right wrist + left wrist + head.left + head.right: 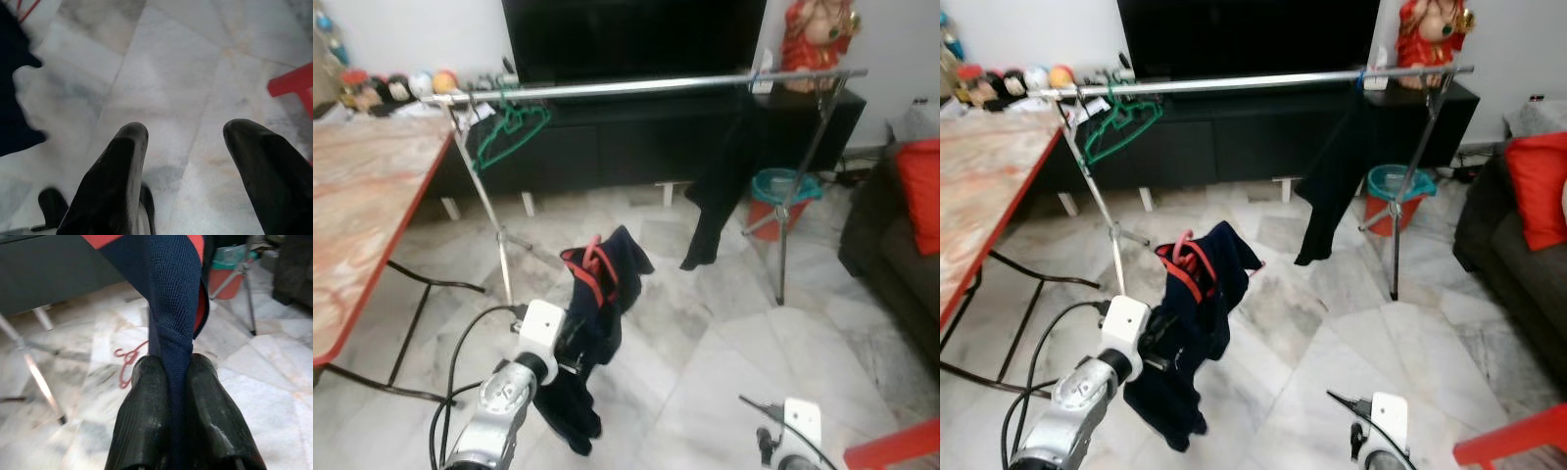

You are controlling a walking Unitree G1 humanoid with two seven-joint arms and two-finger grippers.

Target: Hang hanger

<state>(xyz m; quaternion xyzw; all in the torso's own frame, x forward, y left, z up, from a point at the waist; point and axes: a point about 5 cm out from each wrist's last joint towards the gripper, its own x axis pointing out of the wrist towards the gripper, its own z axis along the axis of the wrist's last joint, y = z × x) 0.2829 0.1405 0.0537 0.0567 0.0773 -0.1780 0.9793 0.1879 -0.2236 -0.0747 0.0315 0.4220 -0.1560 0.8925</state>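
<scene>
So there's a long metal clothes rail [646, 86] running side to side across the room in front of a black TV cabinet [636, 137], standing on thin tripod legs on the marble floor [705, 333]. A marble-look table [362, 206] with a red edge sits off to the robot's left, and a dark sofa with a red cushion [922, 191] is on its right.

A black garment [720, 186] hangs from the rail towards the right end, and an empty green hanger [509, 132] dangles tilted near the left end.

The left gripper [177, 377] is clamped tight on a navy garment [592, 323] with red trim, fingers pinching a fold of the fabric. The cloth drapes down below and rises up above the gripper, and on top of it sits the red hanger [597, 266], hook sticking up. It's well below and short of the rail, roughly under the stretch between the green hanger and the black garment.

The right gripper [188, 147] is down low over bare floor, fingers spread apart, gripping nothing.

There's a teal-and-red bucket [781, 201] behind the right tripod; can't tell what's in it.
</scene>
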